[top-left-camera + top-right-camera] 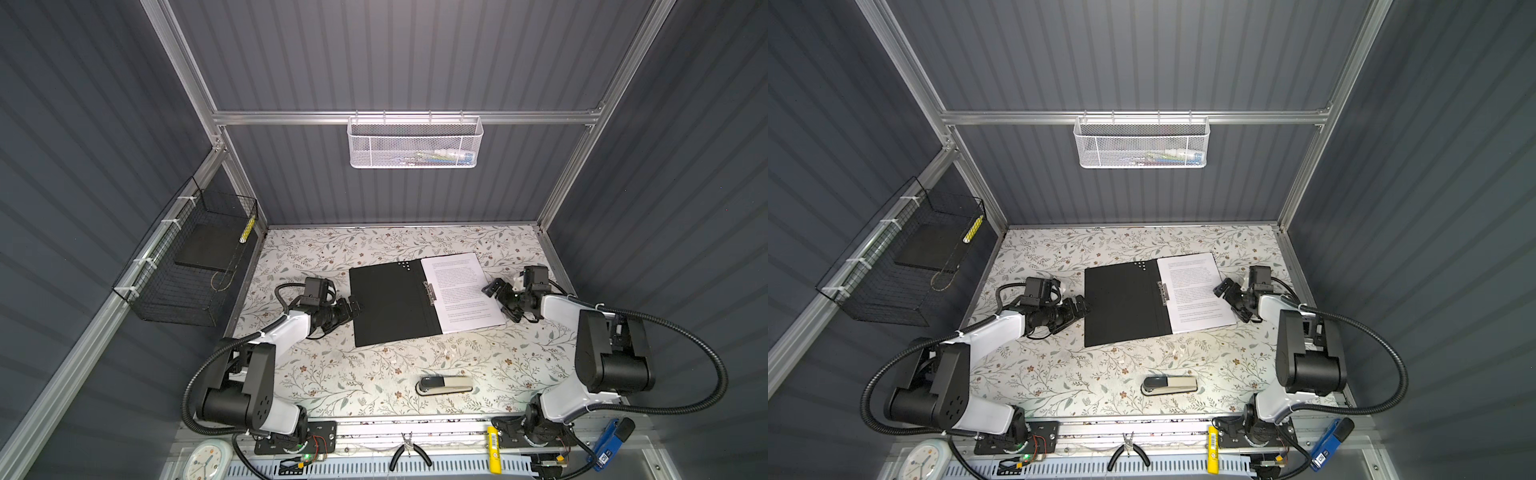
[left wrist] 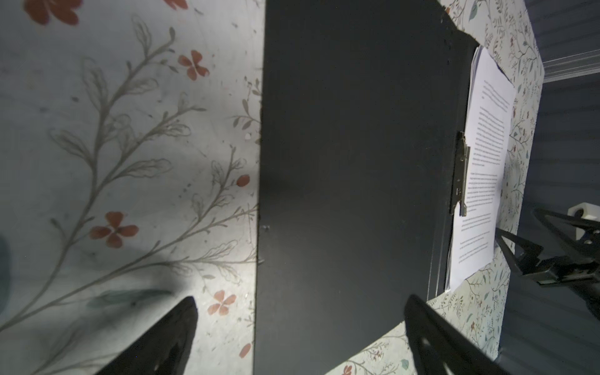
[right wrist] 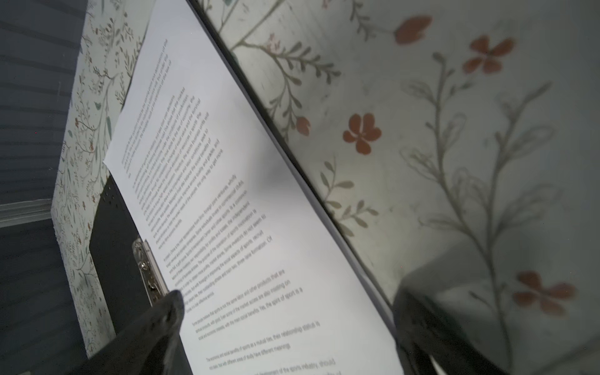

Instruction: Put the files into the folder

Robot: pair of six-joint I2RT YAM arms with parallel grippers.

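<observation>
The folder (image 1: 390, 303) (image 1: 1125, 303) lies open on the floral table, its black cover spread to the left. The files (image 1: 461, 291) (image 1: 1196, 291), white printed sheets, lie stacked on its right half beside a metal clip (image 1: 430, 293). My left gripper (image 1: 355, 307) (image 1: 1086, 305) is low at the cover's left edge, open; in the left wrist view (image 2: 300, 302) its fingers straddle the folder (image 2: 357, 162) edge without touching. My right gripper (image 1: 500, 303) (image 1: 1231, 303) is open at the sheets' right edge; in its wrist view (image 3: 289, 293) the files (image 3: 227, 194) pass between the spread fingers.
A stapler (image 1: 444, 385) lies near the table's front. A black wire basket (image 1: 187, 266) holding a dark slab hangs on the left wall. On the back wall hangs a white mesh basket (image 1: 415, 141). Pliers (image 1: 409, 455) and a clock (image 1: 208, 459) sit on the front rail.
</observation>
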